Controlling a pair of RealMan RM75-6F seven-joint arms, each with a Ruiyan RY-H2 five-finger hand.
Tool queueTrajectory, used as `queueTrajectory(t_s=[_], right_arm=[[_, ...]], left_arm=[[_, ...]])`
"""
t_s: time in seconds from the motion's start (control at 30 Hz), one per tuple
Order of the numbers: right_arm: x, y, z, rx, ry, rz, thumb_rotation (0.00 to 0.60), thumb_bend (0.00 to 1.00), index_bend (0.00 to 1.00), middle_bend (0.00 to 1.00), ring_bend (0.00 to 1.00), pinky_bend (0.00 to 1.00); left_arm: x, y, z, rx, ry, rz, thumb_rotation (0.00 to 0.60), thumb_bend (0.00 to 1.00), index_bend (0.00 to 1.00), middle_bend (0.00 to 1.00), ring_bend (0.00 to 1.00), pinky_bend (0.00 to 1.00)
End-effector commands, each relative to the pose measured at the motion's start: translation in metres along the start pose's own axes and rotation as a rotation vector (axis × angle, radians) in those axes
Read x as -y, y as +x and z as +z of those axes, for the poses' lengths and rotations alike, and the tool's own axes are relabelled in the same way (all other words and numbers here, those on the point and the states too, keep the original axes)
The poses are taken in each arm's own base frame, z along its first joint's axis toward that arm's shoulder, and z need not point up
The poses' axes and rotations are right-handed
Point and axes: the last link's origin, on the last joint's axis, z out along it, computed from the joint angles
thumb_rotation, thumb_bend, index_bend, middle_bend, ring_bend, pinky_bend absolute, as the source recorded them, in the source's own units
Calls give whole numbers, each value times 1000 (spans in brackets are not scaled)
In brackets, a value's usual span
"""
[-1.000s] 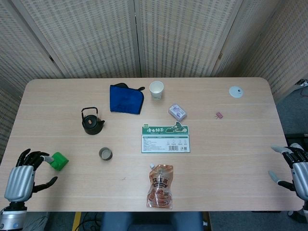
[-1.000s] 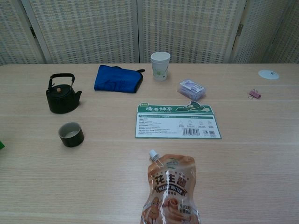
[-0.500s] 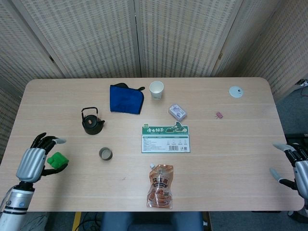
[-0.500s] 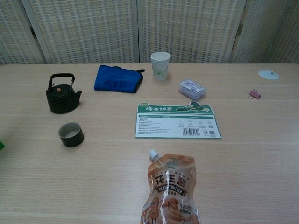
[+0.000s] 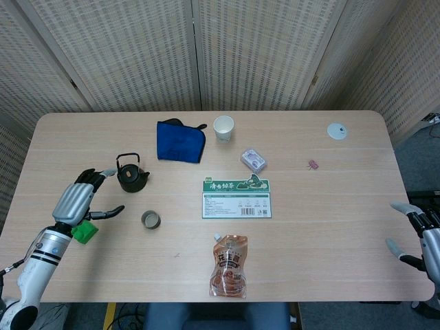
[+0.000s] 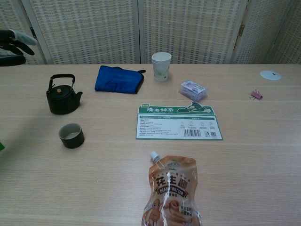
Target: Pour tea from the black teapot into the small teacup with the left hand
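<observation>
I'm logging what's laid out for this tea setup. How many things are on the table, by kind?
Drinkware: 3 (black teapot, small teacup, paper cup)
Packets and packaging: 3 (peanut butter pouch, green card, small wrapped pack)
Cloth: 1 (blue cloth)
Small items: 3 (pink clip, white disc, green block)
Total: 10

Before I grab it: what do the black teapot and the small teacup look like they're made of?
Black teapot: matte black with a thin arched handle, probably cast iron or dark ceramic; the look can't settle which. Small teacup: dark, slightly glossy outside with a pale inside, likely glazed ceramic.
</observation>
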Motion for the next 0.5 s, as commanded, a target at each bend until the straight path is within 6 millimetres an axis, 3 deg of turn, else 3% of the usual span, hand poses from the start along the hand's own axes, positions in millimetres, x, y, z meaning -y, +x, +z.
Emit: queueTrajectory(t_s=[0.03, 0.2, 0.5], right_arm=[[1, 0, 0, 4, 3, 0, 600, 197, 258, 299, 219, 224], [3, -2, 0, 10, 6, 3, 600, 197, 258, 298, 219, 224], [2, -2, 0, 17, 5, -1, 600, 197, 258, 299, 219, 224]], left_arm=[[-1, -2, 20, 31, 19, 11, 140, 141, 73, 104, 101, 14], [2, -12, 42, 77, 66, 21, 77, 131, 59, 51, 50, 0], [5, -28, 78, 110, 138, 80, 74, 130, 66, 43, 41, 0]])
